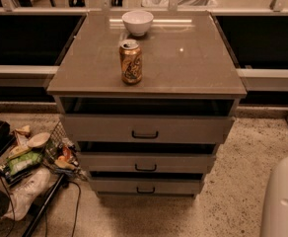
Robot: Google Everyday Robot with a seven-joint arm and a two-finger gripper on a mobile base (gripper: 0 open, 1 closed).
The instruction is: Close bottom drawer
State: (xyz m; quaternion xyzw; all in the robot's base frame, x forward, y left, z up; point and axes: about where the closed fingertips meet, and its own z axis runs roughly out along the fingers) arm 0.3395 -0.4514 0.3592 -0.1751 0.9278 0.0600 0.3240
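The grey cabinet has three drawers, all pulled out a little. The bottom drawer is the lowest, with the narrowest front and a small black bar handle. Above it are the middle drawer and the tall top drawer. Only a white rounded part of my arm shows at the lower right corner, well right of the drawers. The gripper itself is out of view.
A gold drink can and a white bowl stand on the cabinet top. A pile of snack bags and a wire basket lies on the speckled floor to the left, with a black cable. Dark counters run behind.
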